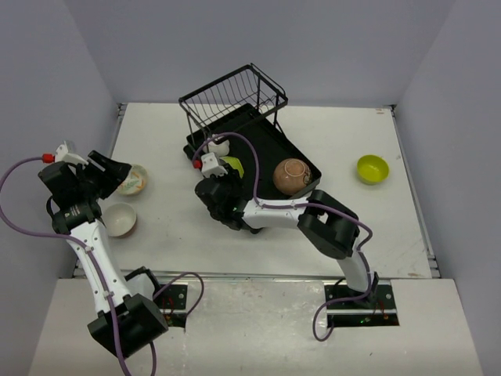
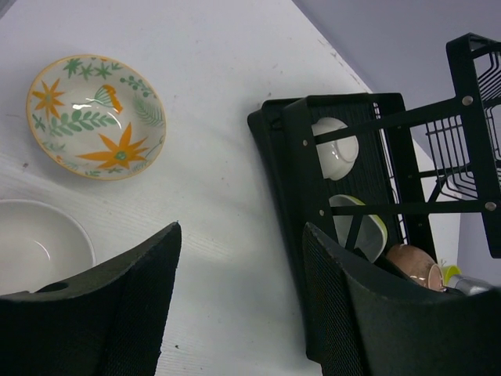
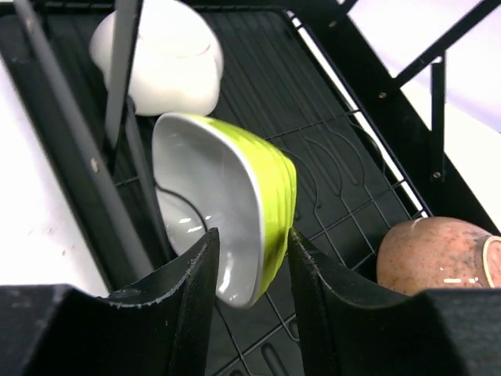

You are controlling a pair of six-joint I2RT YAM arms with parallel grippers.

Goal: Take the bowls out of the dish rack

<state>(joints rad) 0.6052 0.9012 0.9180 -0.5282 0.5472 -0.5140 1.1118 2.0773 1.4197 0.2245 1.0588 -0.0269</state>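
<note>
Since the right fingers [image 3: 205,258] straddle the wall of the green bowl [image 3: 235,196], one inside and one outside, and are still closing on it, the step in hand is, I judge, lifting that bowl out of the rack [image 3: 329,180]. The bowl stands on edge on the rack's floor, its mouth turned to the fingers' left, close against a black bar [image 3: 117,78] that runs just left of them.

The grip will be on a thin glazed wall near the rim, so the bowl may pivot or slip. It should be held firmly and raised slowly. The first move should be straight up and away from the bar, with no sideways swing until the bowl is above the rack's edge. A white bowl [image 3: 168,59] lies just beyond the fingers and a brown bowl [image 3: 430,254] is to their right, so neither way is safe at low height.

Once free, the bowl should be turned mouth-up and set on the desk [image 2: 219,180], perhaps towards the far green bowl [image 1: 373,168], well to the right of the fingers.

The left fingers [image 2: 160,258] are apart and hold nothing. A floral bowl [image 2: 96,116] sits ahead of them and a plain bowl [image 2: 31,243] to their left.
</note>
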